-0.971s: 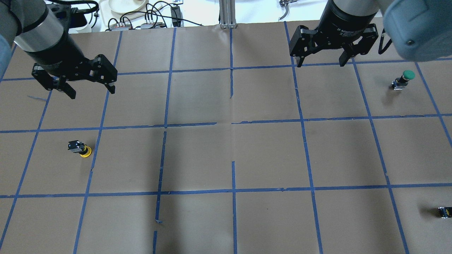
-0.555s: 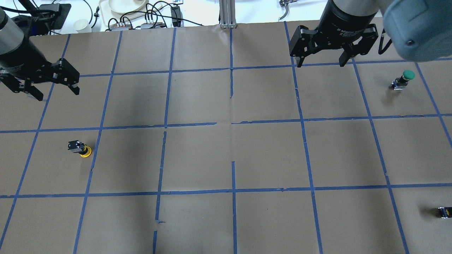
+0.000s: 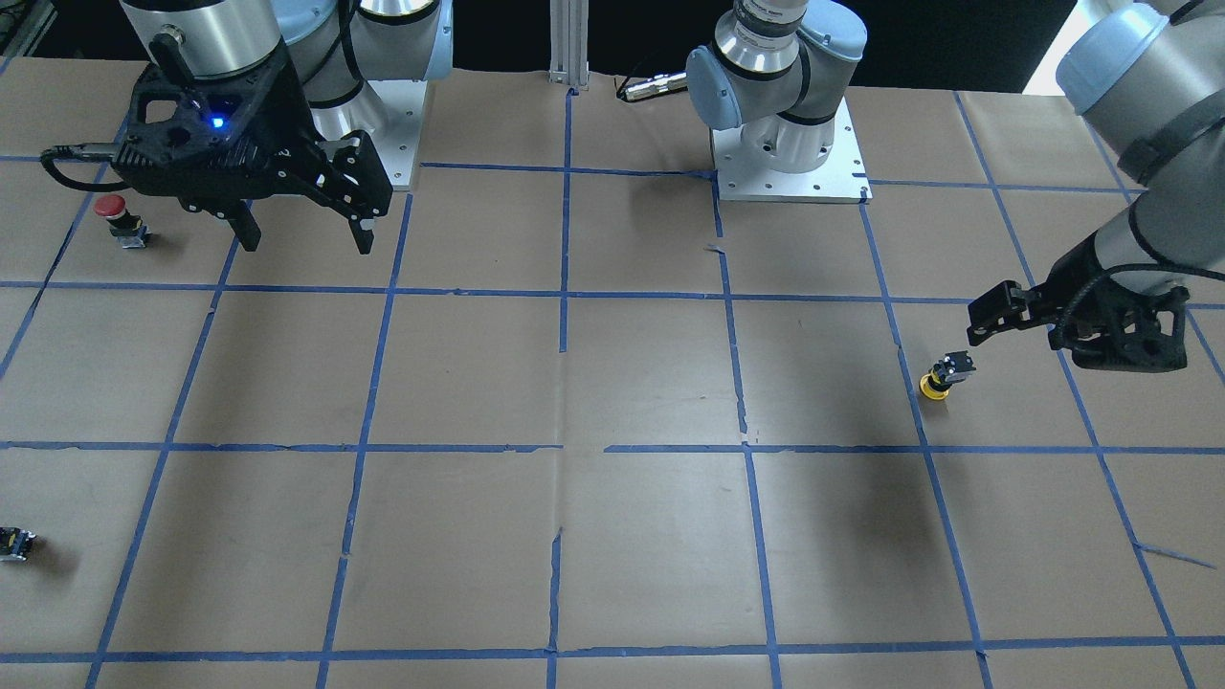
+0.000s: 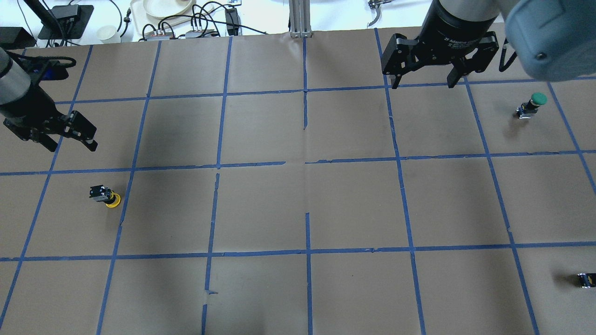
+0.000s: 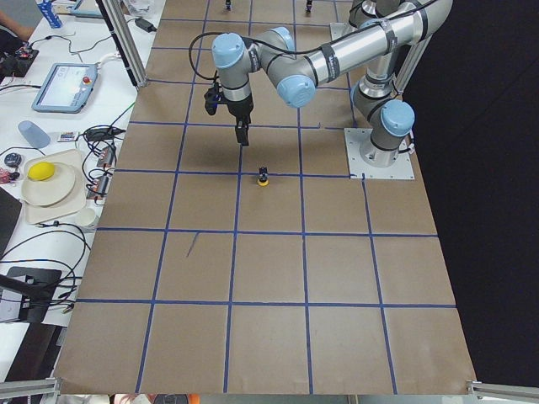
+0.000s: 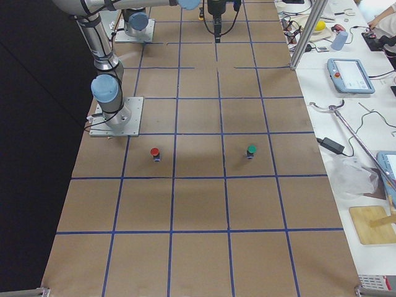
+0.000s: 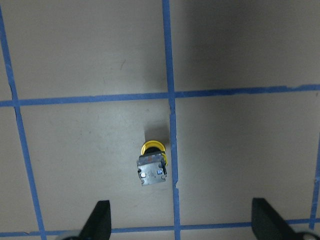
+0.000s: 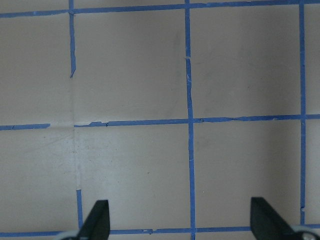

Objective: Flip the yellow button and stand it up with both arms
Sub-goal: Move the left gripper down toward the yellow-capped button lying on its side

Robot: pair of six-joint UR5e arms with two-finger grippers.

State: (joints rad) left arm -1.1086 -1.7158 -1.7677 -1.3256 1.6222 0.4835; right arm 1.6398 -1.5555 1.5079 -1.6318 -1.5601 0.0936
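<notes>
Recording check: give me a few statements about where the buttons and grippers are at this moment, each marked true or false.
1. The left gripper is open and holds nothing. True.
2. The yellow button stands with its cap pointing up. False: the cap is down on the table and the dark block is on top.
3. The right gripper is shut on the green button. False: it is open and empty, and the green button stands by itself on the table, apart from the gripper.
4. A red button is also on the table. True.
</notes>
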